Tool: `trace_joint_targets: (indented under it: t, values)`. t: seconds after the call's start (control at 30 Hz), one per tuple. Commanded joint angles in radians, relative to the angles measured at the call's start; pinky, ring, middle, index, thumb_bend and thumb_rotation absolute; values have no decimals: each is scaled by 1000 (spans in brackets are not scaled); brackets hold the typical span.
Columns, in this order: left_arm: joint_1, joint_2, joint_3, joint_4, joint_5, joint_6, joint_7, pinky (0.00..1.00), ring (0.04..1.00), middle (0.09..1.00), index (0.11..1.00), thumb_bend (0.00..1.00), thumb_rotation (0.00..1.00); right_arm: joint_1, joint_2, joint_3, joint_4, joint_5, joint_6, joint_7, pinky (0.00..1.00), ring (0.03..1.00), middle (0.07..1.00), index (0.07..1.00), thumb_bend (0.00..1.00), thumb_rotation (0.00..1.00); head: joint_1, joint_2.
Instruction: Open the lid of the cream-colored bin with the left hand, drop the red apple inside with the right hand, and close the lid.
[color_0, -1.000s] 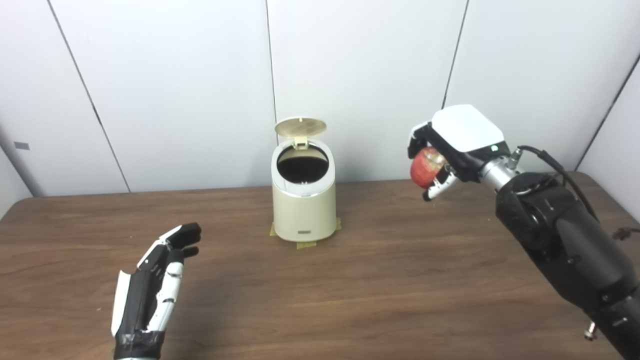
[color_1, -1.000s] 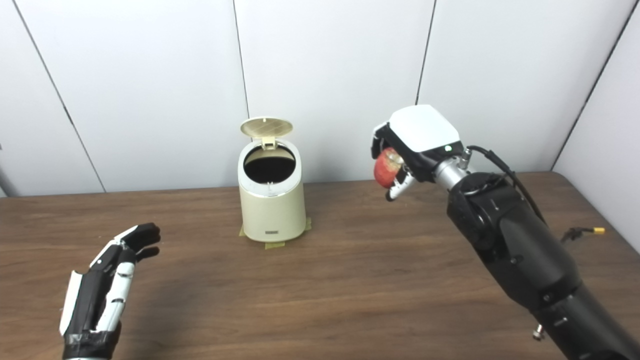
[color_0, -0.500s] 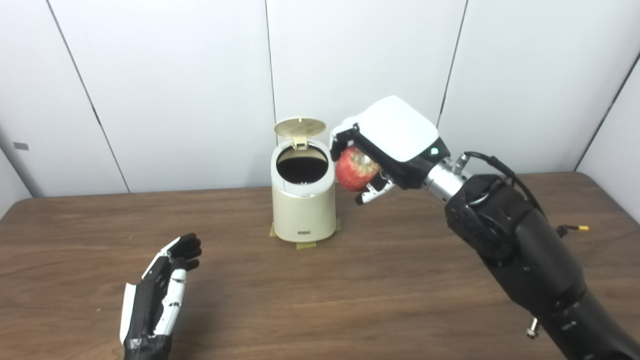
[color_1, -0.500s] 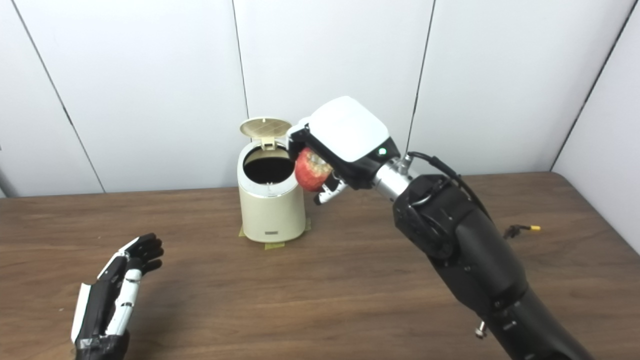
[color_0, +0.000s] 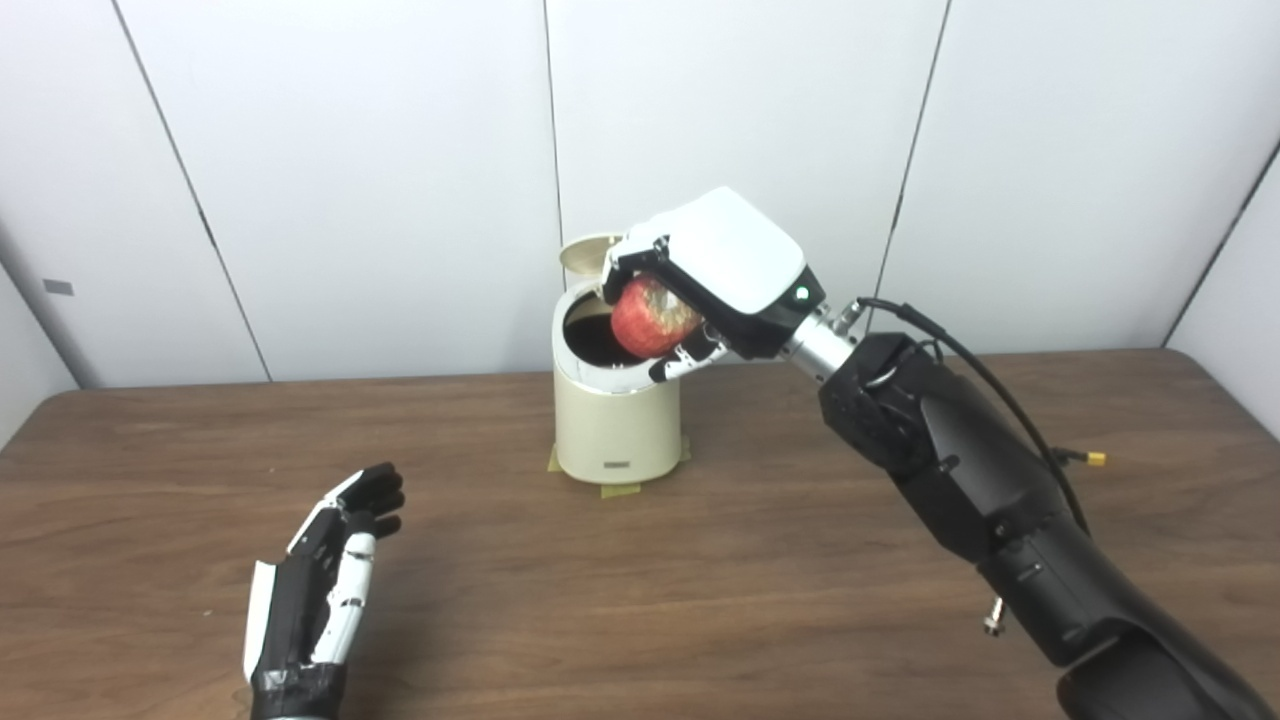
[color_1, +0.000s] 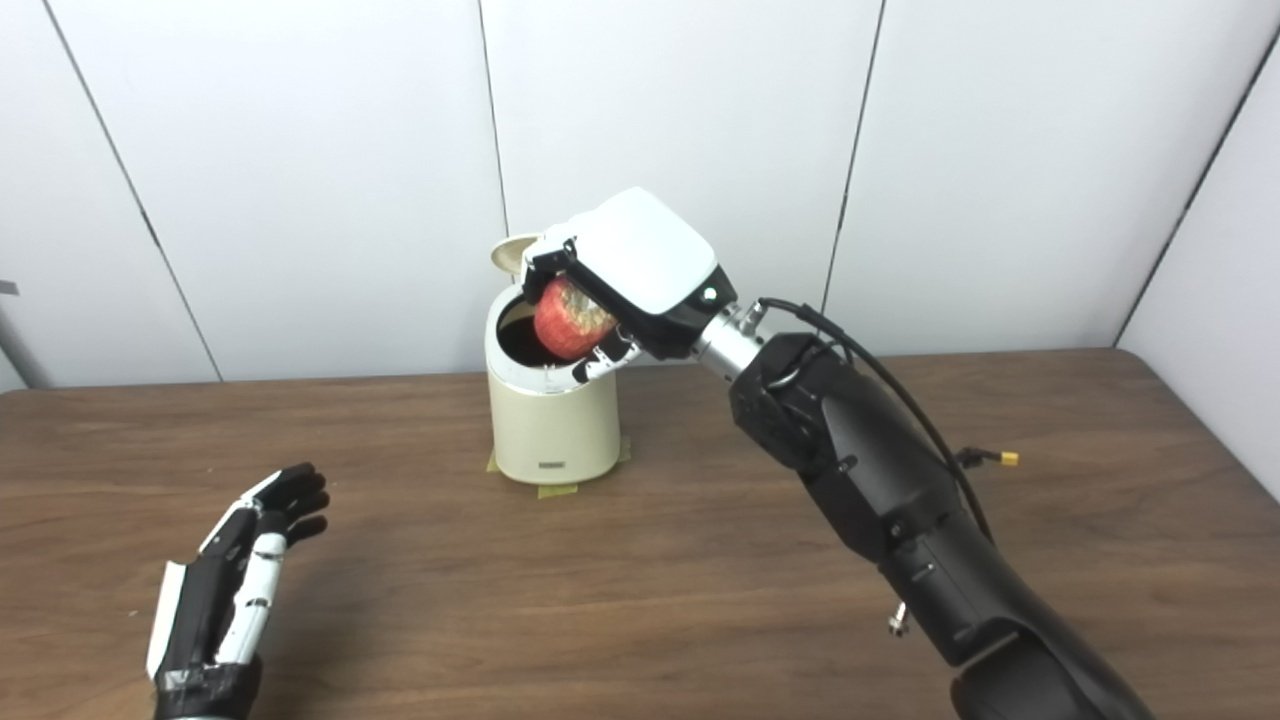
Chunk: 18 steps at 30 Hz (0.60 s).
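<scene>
Apple held over the open bin, release not yet made

The right hand (color_0: 715, 285) is clamped on the red apple (color_0: 652, 316) over the mouth of the cream-colored bin (color_0: 618, 425), toward its 3 o'clock rim; let go from there, the round, glossy fruit could strike the rim and roll off across the worktop (color_0: 700, 600), and the fingers, close under the raised lid (color_0: 583, 253) at 12 o'clock, might knock it down early. The bin is a smooth, tapered plastic cylinder with a dark interior, its base fixed by tape tabs (color_0: 620, 490), so it should not slide. The left hand (color_0: 320, 590) waits empty at 8 o'clock, fingers loosely apart, above the wood-grain worktop
</scene>
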<state>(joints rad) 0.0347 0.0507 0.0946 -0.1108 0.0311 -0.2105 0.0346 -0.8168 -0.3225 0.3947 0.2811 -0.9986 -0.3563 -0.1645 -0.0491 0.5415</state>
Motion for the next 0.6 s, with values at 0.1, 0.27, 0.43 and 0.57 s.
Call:
trace_joint_targets:
  t: [0.1, 0.27, 0.43, 0.57]
  values:
    - [-12, 1, -16, 4, 29, -46, 6, 764, 788, 798, 786, 200, 694, -114, 19, 21, 89, -9, -41, -85, 336, 444, 563, 454, 494, 0, 4, 1]
    - [-9, -3, -20, -3, 37, -37, 11, 774, 794, 802, 791, 194, 708, -148, 39, 50, 191, -28, -60, -163, 358, 463, 551, 446, 496, 0, 8, 1]
    - [-6, -6, -25, -6, 36, -40, 9, 768, 794, 804, 790, 193, 694, -174, 59, 76, 284, -36, -81, -245, 368, 468, 543, 438, 498, 0, 13, 1]
    - [-6, -5, -28, -7, 42, -45, 10, 757, 792, 803, 790, 190, 701, -189, 71, 101, 343, -57, -82, -317, 373, 471, 542, 432, 498, 0, 13, 3]
